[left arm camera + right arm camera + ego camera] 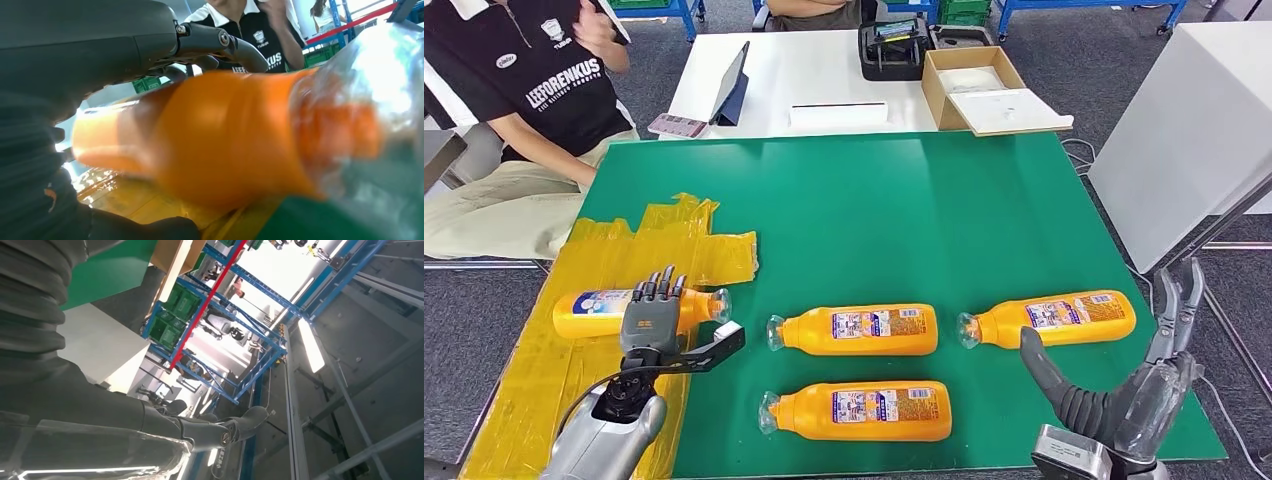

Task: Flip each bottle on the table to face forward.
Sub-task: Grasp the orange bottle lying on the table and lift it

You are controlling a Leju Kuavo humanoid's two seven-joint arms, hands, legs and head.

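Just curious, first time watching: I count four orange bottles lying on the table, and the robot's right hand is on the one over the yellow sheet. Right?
Not quite: the left hand is on that bottle, fingers over it, as the head view shows. Four orange bottles lying down is correct.

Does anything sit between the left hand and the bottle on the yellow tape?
Nothing visible does. The left hand is already over the leftmost bottle, fingers across its body; the left wrist view shows that bottle close against the hand.
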